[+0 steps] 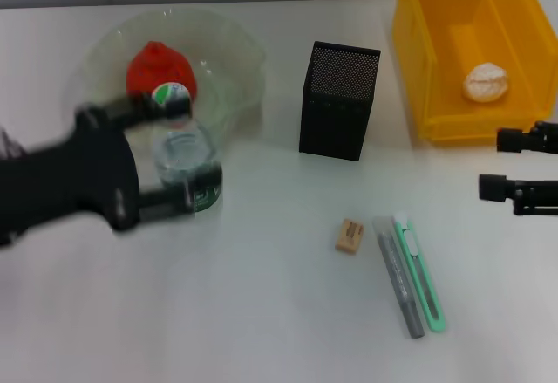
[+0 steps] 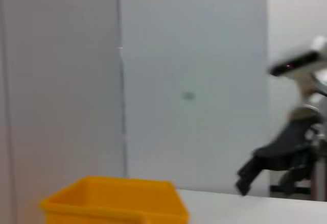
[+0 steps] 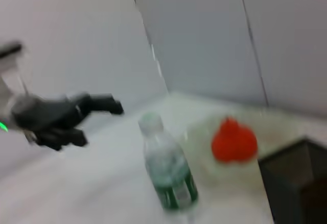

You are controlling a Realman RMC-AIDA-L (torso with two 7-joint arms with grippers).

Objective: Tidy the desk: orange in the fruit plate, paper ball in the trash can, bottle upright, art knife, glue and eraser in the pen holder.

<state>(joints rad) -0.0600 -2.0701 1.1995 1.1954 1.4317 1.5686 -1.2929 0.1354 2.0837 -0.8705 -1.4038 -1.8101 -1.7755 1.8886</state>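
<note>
Glue (image 1: 399,280), art knife (image 1: 420,273) and eraser (image 1: 350,235) lie near the desk's front edge, unsorted; I count orange (image 1: 159,72) plated, paper ball (image 1: 485,82) binned, bottle (image 1: 185,158) upright clear of my left gripper's (image 1: 166,154) spread fingers, right gripper (image 1: 509,165) open, moving.

Open table surrounds the eraser (image 1: 350,235); the pen holder (image 1: 338,100) stands well apart behind.

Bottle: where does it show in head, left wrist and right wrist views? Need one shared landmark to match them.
Head view: the bottle stands upright just in front of the fruit plate, clear of the open jaws of the left gripper.
Left wrist view: not in it.
Right wrist view: bottle low centre, upright.
Shared landmark: the orange in the plate, beside the bottle in head and right wrist views.
</note>
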